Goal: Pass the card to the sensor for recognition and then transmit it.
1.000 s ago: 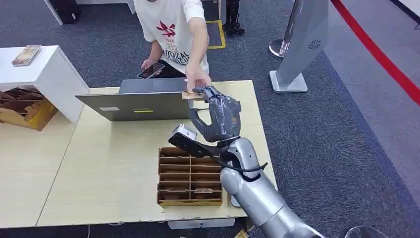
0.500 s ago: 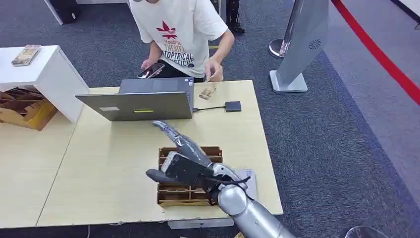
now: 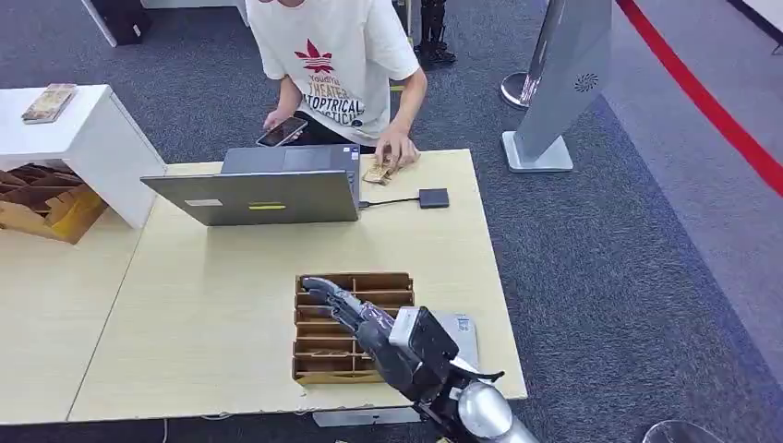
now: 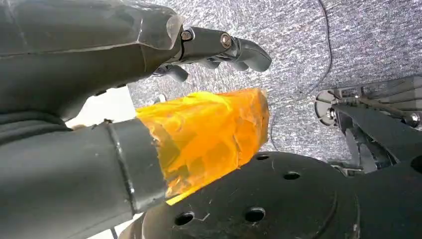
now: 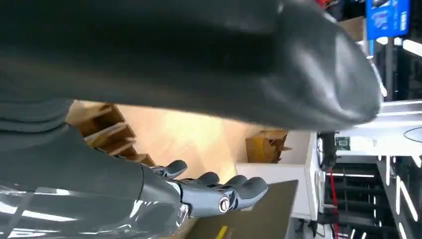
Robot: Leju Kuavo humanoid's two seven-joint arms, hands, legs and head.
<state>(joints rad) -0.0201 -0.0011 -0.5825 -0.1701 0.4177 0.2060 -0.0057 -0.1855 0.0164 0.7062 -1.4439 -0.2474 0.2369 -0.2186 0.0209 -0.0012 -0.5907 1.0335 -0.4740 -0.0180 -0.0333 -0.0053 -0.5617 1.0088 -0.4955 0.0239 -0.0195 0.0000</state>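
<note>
The card (image 3: 378,173) lies on the far edge of the table beside the laptop, with a person's hand (image 3: 397,151) resting on it. My right hand (image 3: 379,334) hovers well above the brown card box (image 3: 325,284), fingers stretched out and holding nothing; in the right wrist view the right hand (image 5: 209,191) also shows its fingers spread and empty. A small dark sensor box (image 3: 434,197) sits on the table, cabled to the laptop. My left hand (image 4: 124,55) hangs over grey carpet, fingers extended, its thumb wrapped in orange tape, and it holds nothing.
An open grey laptop (image 3: 268,196) stands at the table's far side, with the person behind it holding a phone (image 3: 282,132). A flat grey pad (image 3: 463,332) lies right of the card box. A white cabinet (image 3: 83,138) stands to the left and a grey kiosk (image 3: 563,83) to the far right.
My right hand let go of the card into the person's hand, then drew back and down to the card box. The person laid the card on the table by the laptop.
</note>
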